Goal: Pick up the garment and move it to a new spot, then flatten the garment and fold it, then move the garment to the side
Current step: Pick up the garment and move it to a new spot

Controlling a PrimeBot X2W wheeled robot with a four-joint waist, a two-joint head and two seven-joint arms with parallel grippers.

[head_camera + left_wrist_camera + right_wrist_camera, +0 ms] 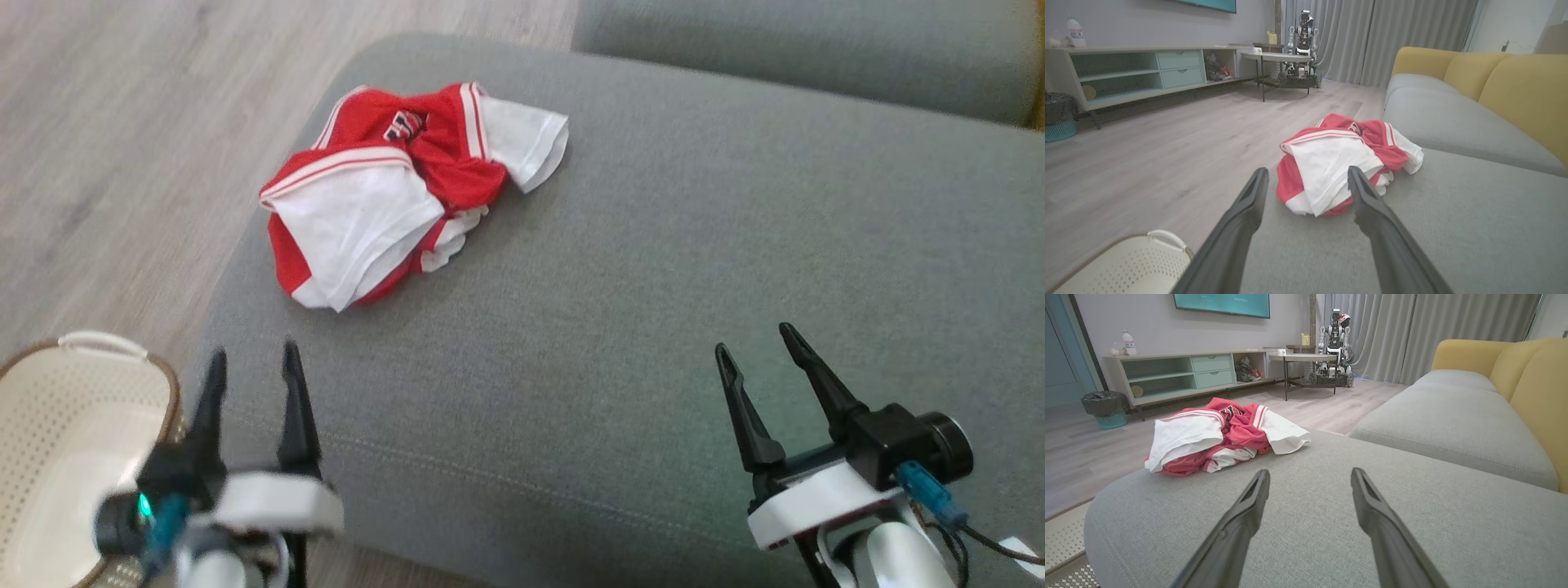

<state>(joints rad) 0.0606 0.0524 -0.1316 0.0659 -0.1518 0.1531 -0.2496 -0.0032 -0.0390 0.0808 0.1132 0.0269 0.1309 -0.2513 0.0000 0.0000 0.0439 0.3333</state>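
A crumpled red and white garment (pixel 392 188) lies bunched near the far left corner of a grey sofa cushion (pixel 653 327). It also shows ahead of the fingers in the left wrist view as the garment (pixel 1339 163), and off to the left in the right wrist view as the garment (pixel 1216 437). My left gripper (pixel 253 359) hovers open at the cushion's near left edge, a short way in front of the garment, holding nothing. My right gripper (pixel 755 339) stands open over the cushion's near right part, well clear of the garment.
A cream perforated basket (pixel 73 441) stands on the wooden floor (pixel 106 147) at the lower left, beside the sofa. A second grey cushion (pixel 816 49) and yellow backrests (pixel 1531 371) lie beyond. Across the room are a low cabinet (pixel 1188 371), a table and another robot (pixel 1333 347).
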